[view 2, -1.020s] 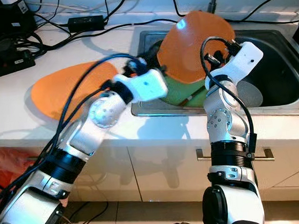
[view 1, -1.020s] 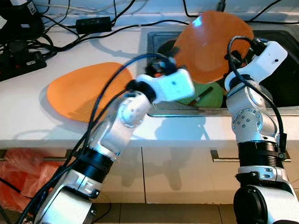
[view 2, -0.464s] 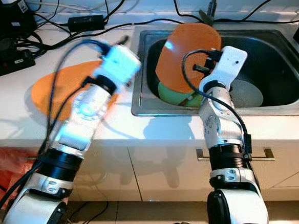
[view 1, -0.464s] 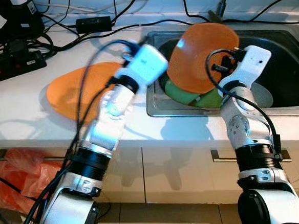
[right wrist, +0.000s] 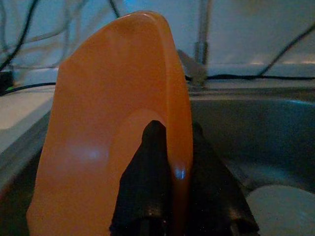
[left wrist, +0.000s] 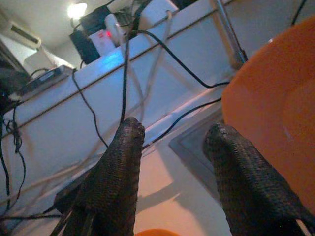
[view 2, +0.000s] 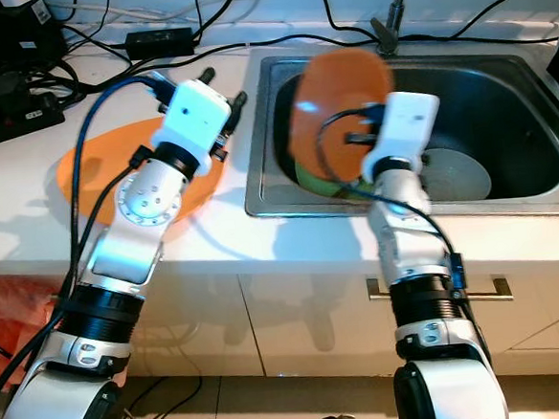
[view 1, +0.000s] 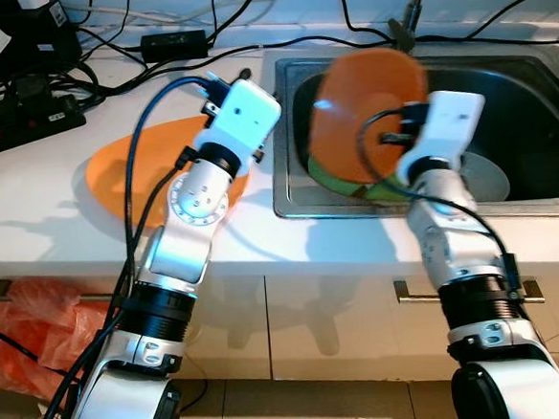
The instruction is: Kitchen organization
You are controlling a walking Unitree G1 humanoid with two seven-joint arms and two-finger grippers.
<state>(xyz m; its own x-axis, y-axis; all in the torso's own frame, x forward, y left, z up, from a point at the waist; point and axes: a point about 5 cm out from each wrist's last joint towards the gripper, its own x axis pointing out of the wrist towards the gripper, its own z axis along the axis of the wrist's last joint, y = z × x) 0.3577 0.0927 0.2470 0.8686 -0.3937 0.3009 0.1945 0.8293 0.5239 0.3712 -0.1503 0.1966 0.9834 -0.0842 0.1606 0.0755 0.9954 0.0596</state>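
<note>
The white countertop (view 1: 40, 217) spanned the upper half of the frame, above a row of white cabinet fronts (view 1: 344, 310) with metal bar handles. An orange plate (view 1: 129, 177) lay flat on the countertop at left of centre. Black power strips and adapters (view 1: 23, 103) sat at the upper left corner, with black cables (view 1: 249, 49) trailing along the back edge toward the right. A stainless steel sink (view 1: 535, 153) was set into the countertop at the upper right. In the basin lay a green plate (view 1: 340, 178) near the left wall and a pale grey dish (view 1: 483, 176) just to its right.
</note>
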